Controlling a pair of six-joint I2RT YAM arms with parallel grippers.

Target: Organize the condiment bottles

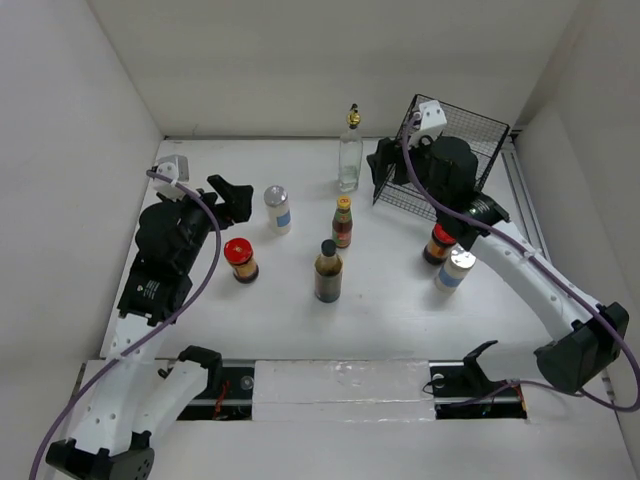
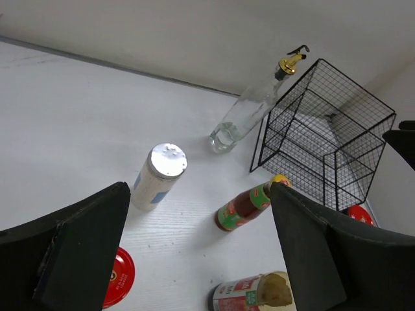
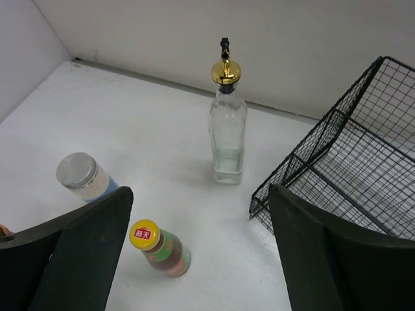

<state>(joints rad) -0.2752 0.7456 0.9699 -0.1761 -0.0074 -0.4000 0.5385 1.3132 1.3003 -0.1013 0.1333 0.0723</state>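
Observation:
The tall clear gold-capped bottle [image 1: 350, 150] stands at the back. It also shows in the right wrist view [image 3: 227, 129] and the left wrist view [image 2: 249, 107]. One shaker [image 1: 277, 208] [image 2: 159, 175] [image 3: 84, 176], the yellow-capped bottle [image 1: 343, 221] [image 2: 246, 206] [image 3: 159, 249] and the dark bottle [image 1: 328, 272] [image 2: 253, 295] stand mid-table. A red-lidded jar [image 1: 240, 259] [image 2: 118, 277] stands left. The other jar [image 1: 438, 243] and shaker [image 1: 455, 269] stand right. My left gripper [image 1: 232, 197] [image 2: 201, 259] is open and empty beside the left shaker. My right gripper [image 1: 385, 165] [image 3: 201, 259] is open and empty between the clear bottle and the basket.
A black wire basket [image 1: 440, 160] [image 2: 324, 142] [image 3: 350, 175] lies tipped on its side at the back right, under my right arm. White walls close the table at the back and both sides. A metal rail runs along the near edge [image 1: 340, 385].

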